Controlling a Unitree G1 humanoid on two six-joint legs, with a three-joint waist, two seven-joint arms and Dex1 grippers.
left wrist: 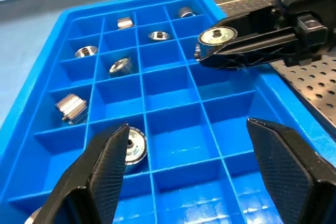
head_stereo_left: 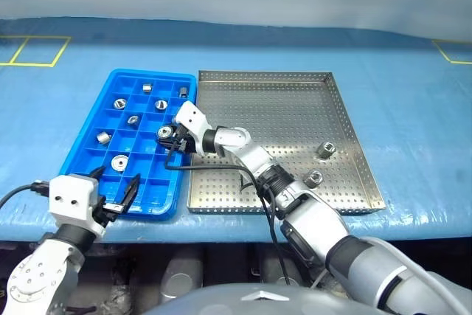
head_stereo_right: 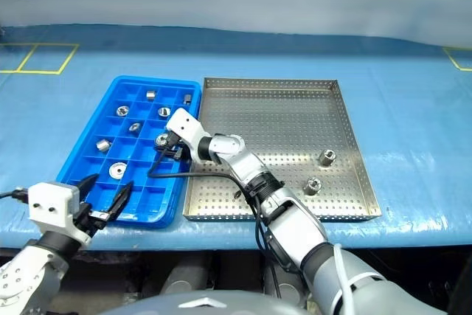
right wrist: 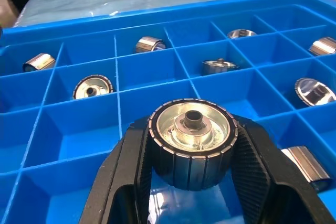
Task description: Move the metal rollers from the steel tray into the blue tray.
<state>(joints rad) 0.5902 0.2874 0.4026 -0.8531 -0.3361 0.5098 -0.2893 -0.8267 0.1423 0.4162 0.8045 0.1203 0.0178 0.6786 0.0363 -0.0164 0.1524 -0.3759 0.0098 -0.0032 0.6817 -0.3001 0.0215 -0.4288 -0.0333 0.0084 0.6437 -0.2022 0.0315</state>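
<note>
Right gripper (right wrist: 191, 135) fingers clamped on a metal roller (right wrist: 191, 142) above the blue tray (head_stereo_left: 81, 145); left gripper (left wrist: 197, 166) fingers spread wide apart.

The rollers (right wrist: 191, 148) are bright polished metal with ribbed sides and smooth mirror-like faces. The blue tray (head_stereo_left: 88, 127) is glossy moulded plastic that catches glare. The steel tray (head_stereo_left: 280, 108) is dull grey perforated sheet metal. The table cover (head_stereo_left: 405, 94) looks like smooth blue sheeting, possibly plastic. The right gripper's 2 fingers (right wrist: 257, 177) are matt black with finely textured pads.
</note>
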